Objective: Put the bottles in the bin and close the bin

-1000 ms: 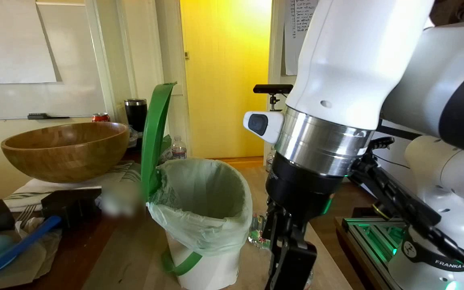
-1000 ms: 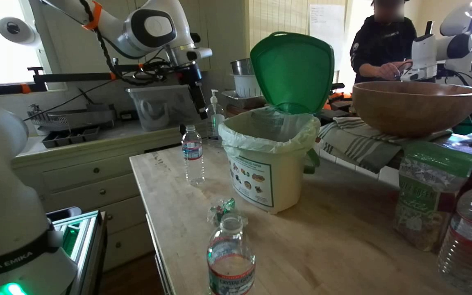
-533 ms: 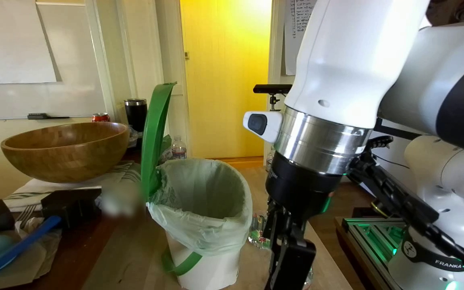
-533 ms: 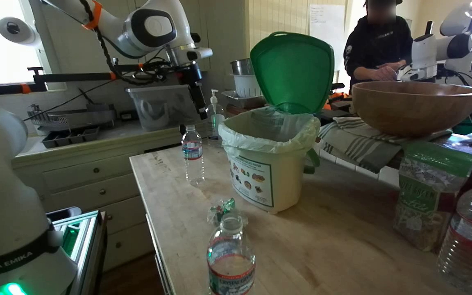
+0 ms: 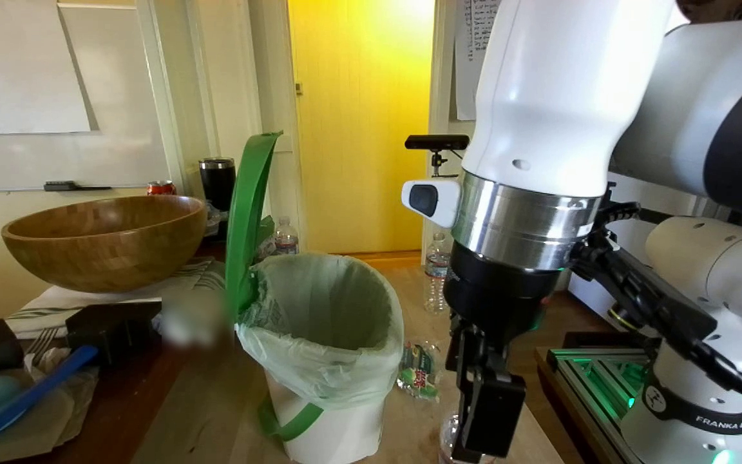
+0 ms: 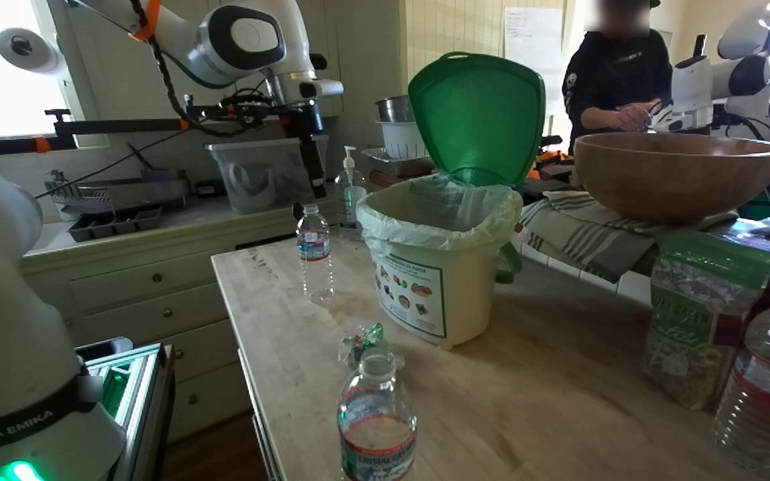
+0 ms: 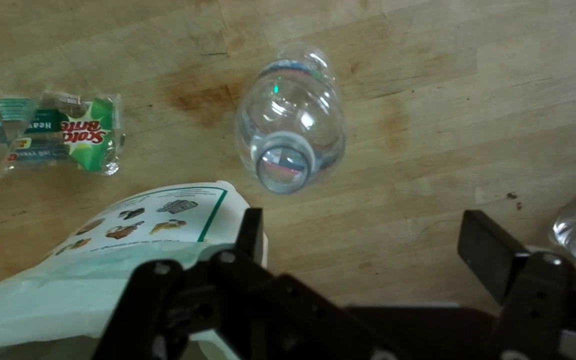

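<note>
1. One claw [image 7: 368, 242], wrist view: jaws stood wide apart, gripping nothing. Step in hand, as judged: lining up on a bottle [image 7: 293, 120], upright just beside the bin [image 7: 158, 220]. Next move likely called for centring the claw above it, then lowering and gripping. That bottle looked clear, shiny, apparently uncapped.
2. Three bottles [image 6: 316, 257], in an exterior view: all stood upright outside the bin, labels edged red; the foreground bottle [image 6: 378, 434] was cut off below. The lid [image 6: 478, 120] was raised, closing yet to come.
3. One bottle [image 5: 448, 438], in an exterior view: the claw partly hid it.
</note>
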Controlling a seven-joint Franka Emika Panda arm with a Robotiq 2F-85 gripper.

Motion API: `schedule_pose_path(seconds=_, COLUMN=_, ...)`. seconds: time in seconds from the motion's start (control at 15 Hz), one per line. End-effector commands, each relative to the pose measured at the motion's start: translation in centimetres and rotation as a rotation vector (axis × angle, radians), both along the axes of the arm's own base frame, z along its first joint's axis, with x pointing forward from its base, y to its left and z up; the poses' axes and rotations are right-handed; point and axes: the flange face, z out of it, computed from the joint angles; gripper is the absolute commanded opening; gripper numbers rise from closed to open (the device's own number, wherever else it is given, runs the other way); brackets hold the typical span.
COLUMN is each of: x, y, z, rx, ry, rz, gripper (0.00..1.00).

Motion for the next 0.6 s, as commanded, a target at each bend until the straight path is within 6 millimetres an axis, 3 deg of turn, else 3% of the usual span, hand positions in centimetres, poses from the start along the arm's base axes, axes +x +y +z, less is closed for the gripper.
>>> schedule_pose_path(seconds=0.0, x=-1.0, y=-0.5, z=-0.1, rx=-0.020, ry=0.040, rz=-0.005, gripper=1.00)
schedule_pose_path(seconds=0.53, x=-0.9, y=-1.7, z=-2.3, rx=-0.031, ry=0.068, rz=-0.004, gripper=1.00)
